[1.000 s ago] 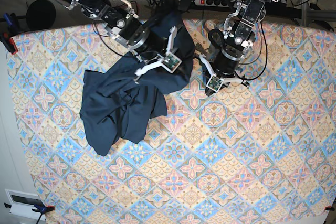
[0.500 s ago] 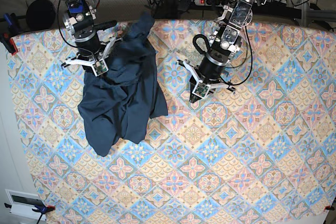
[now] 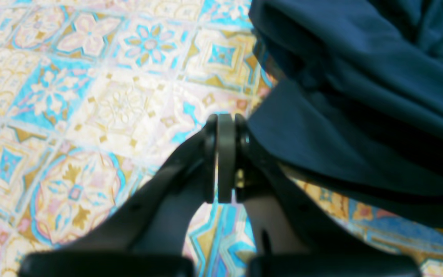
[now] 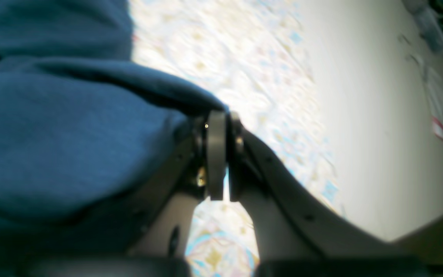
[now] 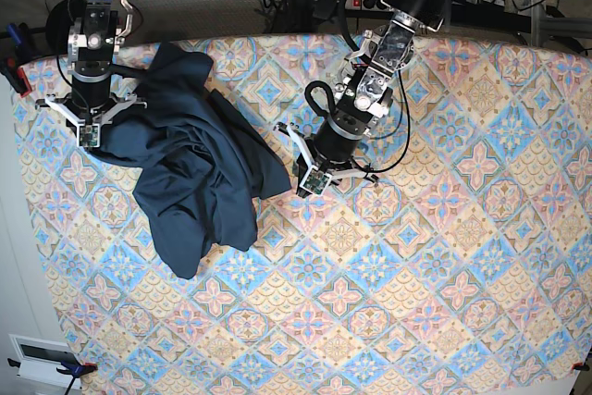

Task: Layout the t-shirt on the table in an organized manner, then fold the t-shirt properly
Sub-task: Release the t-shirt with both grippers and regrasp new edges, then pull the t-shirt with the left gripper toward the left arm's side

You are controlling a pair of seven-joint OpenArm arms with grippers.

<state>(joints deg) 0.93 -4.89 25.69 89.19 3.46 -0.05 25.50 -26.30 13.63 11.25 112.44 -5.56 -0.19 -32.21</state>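
The soft, limp t-shirt (image 5: 194,168) lies bunched on the counter (image 5: 435,256), just beside the left end effector (image 3: 226,161), whose jaws are pressed together on nothing, while the right end effector (image 4: 219,161) seemingly pinches a fold, so hems or shoulder seams look the surest holds.

Pale floor (image 5: 18,256) beside; power strip (image 5: 370,2), cables behind; even light.

T-shirt (image 5: 190,173) – matt cloth

Navy t-shirt (image 5: 190,168) — crumpled, on floral table (image 5: 416,275)
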